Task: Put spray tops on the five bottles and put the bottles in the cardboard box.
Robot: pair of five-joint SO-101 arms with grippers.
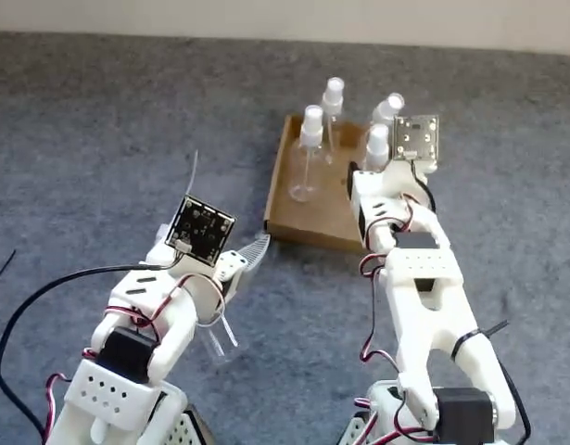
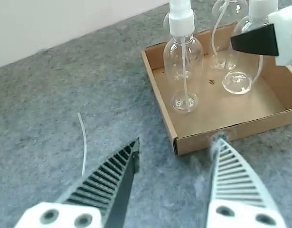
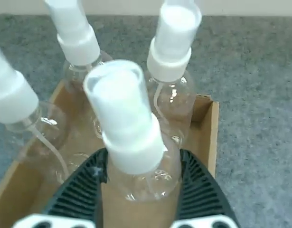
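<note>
Right gripper point(image 3: 142, 162) clamped on the bottle point(image 3: 130, 135) at its clear belly. Looks light, slick, thin-walled, so squeeze gently. Left gripper point(image 2: 176, 145) hangs apart.

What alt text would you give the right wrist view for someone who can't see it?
The right gripper holds a clear bottle with a white spray top between its fingers, in the cardboard box. Around it in the box stand three other capped bottles, with grey carpet beyond.

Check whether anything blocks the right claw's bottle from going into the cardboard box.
Nothing visible does. The bottle in the right claw hangs over the cardboard box floor; three other bottles stand beside it, not beneath.
</note>
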